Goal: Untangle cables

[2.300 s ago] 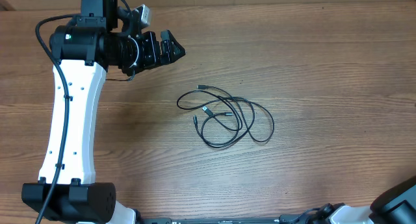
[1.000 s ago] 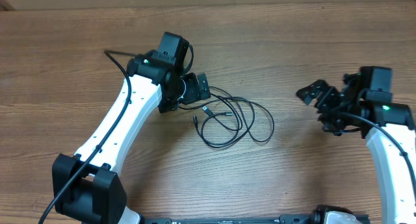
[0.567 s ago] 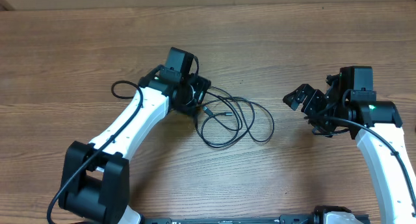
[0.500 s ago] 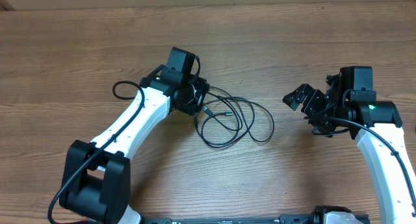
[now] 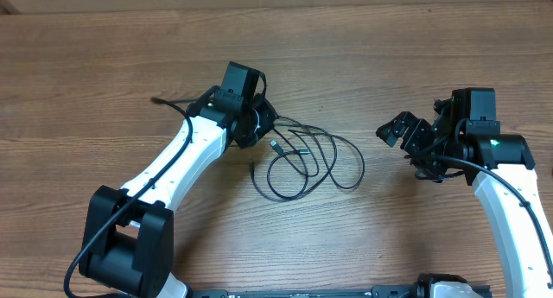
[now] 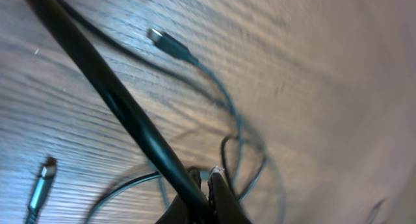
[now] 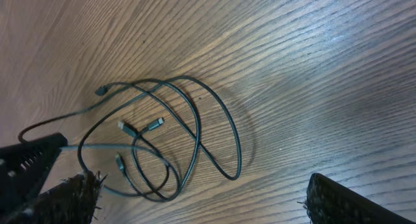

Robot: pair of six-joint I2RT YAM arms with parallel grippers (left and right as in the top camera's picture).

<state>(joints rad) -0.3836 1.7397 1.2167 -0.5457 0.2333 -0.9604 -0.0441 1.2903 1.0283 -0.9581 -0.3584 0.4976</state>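
**A:** Since half a second ago the low loop of the cables (image 5: 309,153) has slid left, its free plug (image 5: 251,166) going with it, and the left fingers (image 6: 218,201) have closed.

**B:** Closed on what?

**A:** They are pressed together at the tangle's upper-left edge and appear to pinch a strand. The wrist view is blurred, so I cannot tell whether it is one strand or two.

**B:** And the other side?

**A:** The right fingers (image 7: 344,201) are spread wide and holding nothing. They hover off to the right, well apart from the tangle. The cables lie near the middle of the tabletop (image 5: 432,56), with their loops crossing one another.

**B:** What could go wrong from here?

**A:** If both cords are caught, a pull drags the whole bundle instead of parting it. A pull across the loops could cinch the crossings into a knot. A cord this thin may also slip out of the pinch, or a plug may snag inside a loop.

**B:** So what does the next move need?

**A:** In my judgement, a slow pull away from the loops while the right side holds the rest down.
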